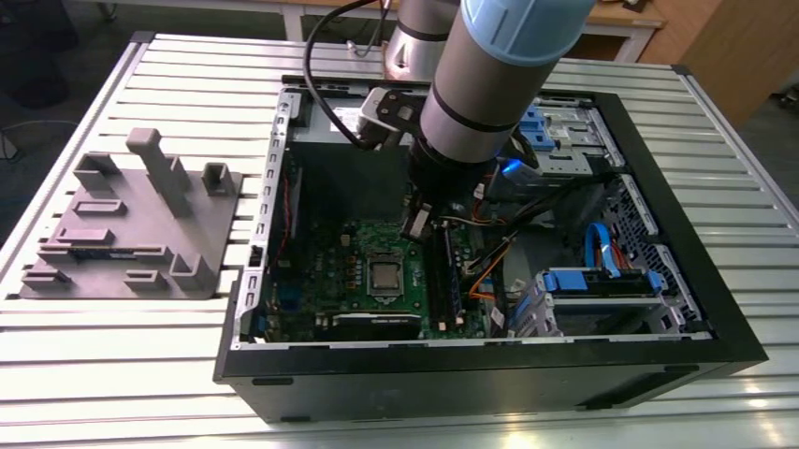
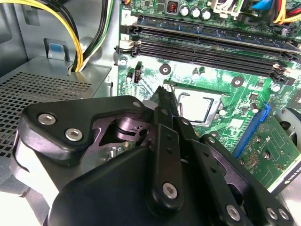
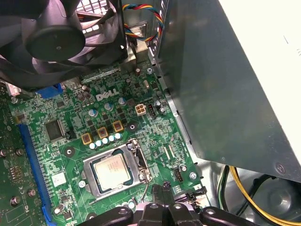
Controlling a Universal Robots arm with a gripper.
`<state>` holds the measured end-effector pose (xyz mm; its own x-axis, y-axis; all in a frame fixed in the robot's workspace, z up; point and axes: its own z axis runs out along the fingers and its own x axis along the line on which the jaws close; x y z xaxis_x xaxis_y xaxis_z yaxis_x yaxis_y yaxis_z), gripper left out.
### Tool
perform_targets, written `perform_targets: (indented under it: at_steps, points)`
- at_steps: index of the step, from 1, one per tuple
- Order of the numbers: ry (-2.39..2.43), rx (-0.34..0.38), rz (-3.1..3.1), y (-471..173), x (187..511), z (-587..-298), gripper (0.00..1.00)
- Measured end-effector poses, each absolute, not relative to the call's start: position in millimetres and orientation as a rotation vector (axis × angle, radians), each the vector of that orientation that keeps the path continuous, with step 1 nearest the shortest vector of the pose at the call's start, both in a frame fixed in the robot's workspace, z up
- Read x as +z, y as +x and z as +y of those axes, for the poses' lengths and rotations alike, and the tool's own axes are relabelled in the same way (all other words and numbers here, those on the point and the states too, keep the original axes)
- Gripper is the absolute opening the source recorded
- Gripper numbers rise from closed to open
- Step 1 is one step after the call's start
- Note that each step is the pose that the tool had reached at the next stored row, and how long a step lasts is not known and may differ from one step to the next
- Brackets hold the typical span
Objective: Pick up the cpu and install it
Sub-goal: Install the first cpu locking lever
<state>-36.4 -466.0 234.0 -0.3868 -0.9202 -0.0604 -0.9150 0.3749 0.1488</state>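
Installation looks nearly done: small square silvery-topped cpu (image 3: pixel 111 170) sits in the green motherboard's (image 3: pixel 70 141) socket; black hand (image 3: pixel 165 193), pinched narrow and empty, hangs just beside it.

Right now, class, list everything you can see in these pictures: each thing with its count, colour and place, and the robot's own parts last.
cpu: one, silvery-grey, seated in the motherboard socket, frame lying flat around it.
Motherboard: one, green, on the case floor.
Computer case: one, black, lying open on the table.
Memory slots: several, black, in a row beyond the socket.
Fixture block: one, grey, on the table at the exterior view's left.
Slatted table: one, pale metal, under everything.
Cables: a bundle, yellow and black, beside the perforated grey box.
Drive brackets: blue, at the exterior view's right inside the case.
Arm: one, grey with blue cap, reaching into the case.
Gripper: one, black, jaws closed, just beside the socket.
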Motion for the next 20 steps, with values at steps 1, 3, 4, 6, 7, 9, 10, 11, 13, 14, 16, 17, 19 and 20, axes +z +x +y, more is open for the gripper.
perform_targets:
  at_steps: [1, 3, 4, 6, 7, 9, 10, 11, 13, 14, 16, 17, 19, 20]
  points:
    - [1.721, -0.245, -2.578, -36.4, 234.0, -466.0, 0.10]
    - [1.721, -0.245, -2.578, -36.4, 234.0, -466.0, 0.10]
    - [1.721, -0.245, -2.578, -36.4, 234.0, -466.0, 0.10]
    - [1.725, -0.245, -2.574, -36.4, 234.0, -466.0, 0.10]
    - [1.727, -0.245, -2.574, -36.4, 234.0, -466.0, 0.10]
    - [1.728, -0.245, -2.573, -36.4, 234.0, -466.0, 0.10]
    - [1.728, -0.245, -2.573, -36.4, 234.0, -466.0, 0.10]
    - [1.728, -0.245, -2.573, -36.4, 234.0, -466.0, 0.10]
    - [1.728, -0.245, -2.573, -36.4, 234.0, -466.0, 0.10]
    - [1.728, -0.245, -2.573, -36.4, 234.0, -466.0, 0.10]
    - [1.728, -0.245, -2.573, -36.4, 234.0, -466.0, 0.10]
    - [1.728, -0.245, -2.573, -36.4, 234.0, -466.0, 0.10]
    - [1.729, -0.245, -2.572, -36.3, 234.0, -467.2, 0.10]
    - [1.731, -0.245, -2.570, -36.3, 234.0, -468.4, 0.10]
